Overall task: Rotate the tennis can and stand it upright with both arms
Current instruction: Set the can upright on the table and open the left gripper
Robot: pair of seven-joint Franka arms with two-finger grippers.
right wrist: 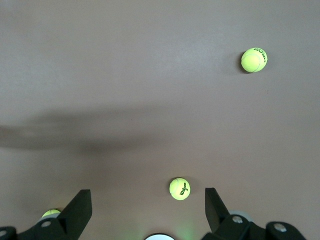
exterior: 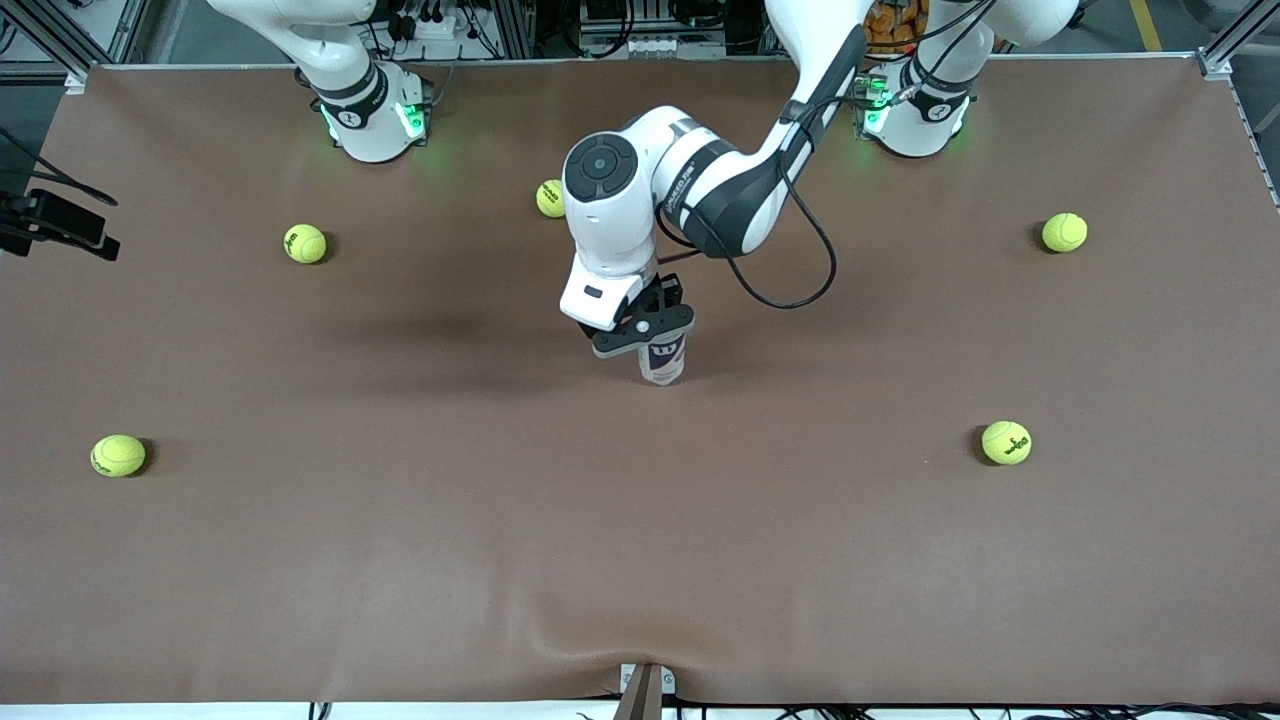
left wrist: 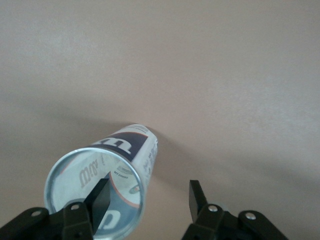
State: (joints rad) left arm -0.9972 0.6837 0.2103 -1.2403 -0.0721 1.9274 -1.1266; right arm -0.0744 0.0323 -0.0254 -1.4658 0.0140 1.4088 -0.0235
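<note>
While your left gripper (left wrist: 149,199) stood spread at the upright tennis can (exterior: 664,362), one finger (left wrist: 101,199) inside its rim, your right gripper (right wrist: 148,208) waited, fingers apart.

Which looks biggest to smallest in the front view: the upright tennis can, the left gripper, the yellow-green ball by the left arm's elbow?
1. left gripper
2. upright tennis can, largely hidden by the gripper, so unsure
3. yellow-green ball, partly hidden

White-and-navy tennis can (exterior: 664,360) — yellow-green tennis balls (exterior: 305,243) — brown table (exterior: 640,520).
</note>
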